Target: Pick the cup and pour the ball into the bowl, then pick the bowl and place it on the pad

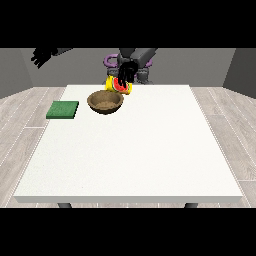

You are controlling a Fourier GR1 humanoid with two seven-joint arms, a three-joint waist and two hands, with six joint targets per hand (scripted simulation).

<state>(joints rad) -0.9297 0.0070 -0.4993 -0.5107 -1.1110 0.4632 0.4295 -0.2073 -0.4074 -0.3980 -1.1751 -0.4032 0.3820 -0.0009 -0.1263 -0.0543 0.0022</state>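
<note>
White table (130, 150) carries a brown bowl (105, 102) at far left with a green pad (63, 110) beside it, while one hand (126, 74) apparently clasps a tilted yellow cup (119, 85) just above the bowl's right rim

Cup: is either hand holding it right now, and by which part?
Yes. The hand nearer the view's middle grips the yellow cup by its upper side, tilted over the bowl. The hand at the view's left holds nothing.

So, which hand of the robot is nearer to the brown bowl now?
The left hand, the one nearer the view's right. It holds the tilted yellow cup just above the bowl's far rim. The other hand is raised at the view's upper left, off the table and well away.
</note>
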